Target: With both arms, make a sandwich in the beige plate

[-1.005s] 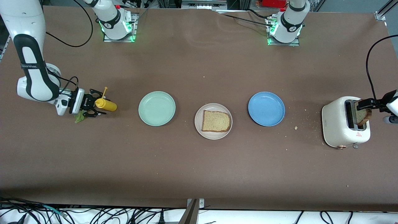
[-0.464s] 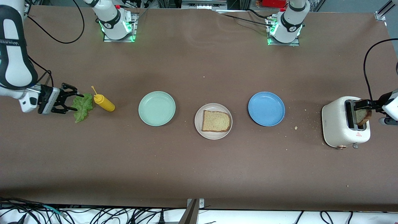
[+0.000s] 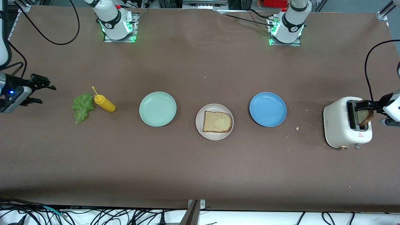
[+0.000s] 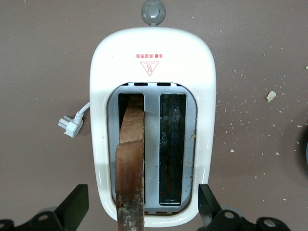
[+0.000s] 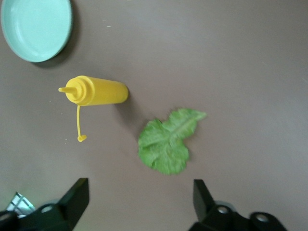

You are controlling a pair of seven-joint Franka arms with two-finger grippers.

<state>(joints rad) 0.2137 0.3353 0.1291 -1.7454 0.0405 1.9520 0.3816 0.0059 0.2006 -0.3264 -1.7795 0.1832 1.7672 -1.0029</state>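
Change: right hand now backed off from the lettuce toward the worktop's edge, fingers spread, empty.
Meaning: leaf not picked up, lying flat beside the mustard bottle.
Left hand: over the toaster, open astride the second slice.
Beige plate: one slice on it.
Left wrist view only: other slot empty.

White arms, black joint bands, black cables, green-lit bases.
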